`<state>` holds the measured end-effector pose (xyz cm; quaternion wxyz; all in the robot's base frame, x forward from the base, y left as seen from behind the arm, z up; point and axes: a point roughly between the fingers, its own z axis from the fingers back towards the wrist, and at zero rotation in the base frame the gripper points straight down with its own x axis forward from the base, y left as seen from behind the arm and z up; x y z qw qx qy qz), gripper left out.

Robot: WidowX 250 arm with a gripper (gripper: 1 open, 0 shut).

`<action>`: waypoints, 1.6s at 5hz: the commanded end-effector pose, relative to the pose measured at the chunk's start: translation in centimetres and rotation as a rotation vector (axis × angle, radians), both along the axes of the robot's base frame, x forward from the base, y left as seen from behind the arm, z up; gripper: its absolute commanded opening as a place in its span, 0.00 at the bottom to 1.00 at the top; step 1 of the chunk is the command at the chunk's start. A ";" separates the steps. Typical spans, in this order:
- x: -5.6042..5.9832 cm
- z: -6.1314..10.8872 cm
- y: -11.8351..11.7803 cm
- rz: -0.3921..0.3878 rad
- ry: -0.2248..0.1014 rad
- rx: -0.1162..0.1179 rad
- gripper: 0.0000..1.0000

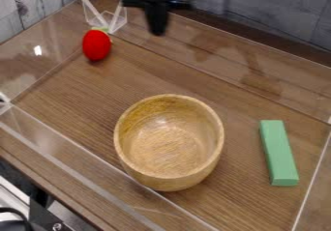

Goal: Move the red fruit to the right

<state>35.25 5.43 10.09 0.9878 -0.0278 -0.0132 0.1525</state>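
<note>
Right of the red fruit, jaws together, empty; wooden bowl, green block nearer.

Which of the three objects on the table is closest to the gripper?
The red fruit, just left of the gripper; the wooden bowl and green block lie much farther toward the camera.

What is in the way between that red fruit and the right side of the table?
The wooden bowl sits nearer the front and the green block lies far right, both off the straight line. Along the back of the table, nothing lies to the right of the red fruit; only the pincer hangs there, shut and empty.
</note>
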 end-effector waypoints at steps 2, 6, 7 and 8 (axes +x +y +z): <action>1.0 2.1 6.7 0.077 -0.082 0.041 1.00; 2.2 -3.3 15.3 0.312 -0.064 0.113 1.00; 2.1 -4.5 15.2 0.289 -0.049 0.129 1.00; 2.0 -5.2 15.1 0.265 -0.041 0.136 0.00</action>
